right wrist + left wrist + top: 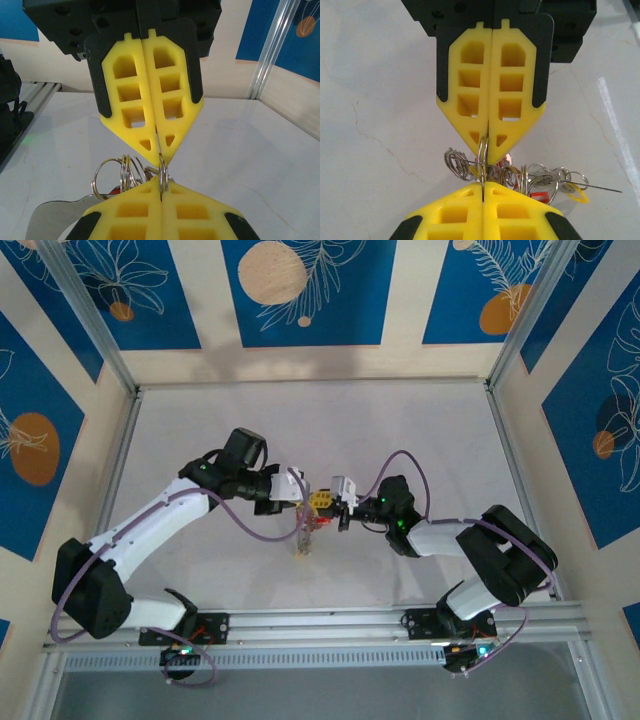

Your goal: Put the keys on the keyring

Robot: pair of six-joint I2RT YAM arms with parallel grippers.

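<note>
Pinching the keyring [482, 150] from both sides, above the middle of the table [200, 430].

Grasping one thin wire loop with left gripper [483, 192] and right gripper [489, 157] alike, both clenched, tips nearly touching and seams in line. Carrying the keys [535, 182] in a tangled bunch of small rings just beside the pinch, hanging below the tips, with a red tag [540, 195] and a yellow loop [577, 192] among them. Doing this well probably means holding one grip firm as an anchor, easing only the other, and sliding a key's ring along the wire toward its split without twisting the loop flat. Otherwise, risking a slip of the thin wire from the yellow pads [470, 105] and a dropped bunch.
</note>
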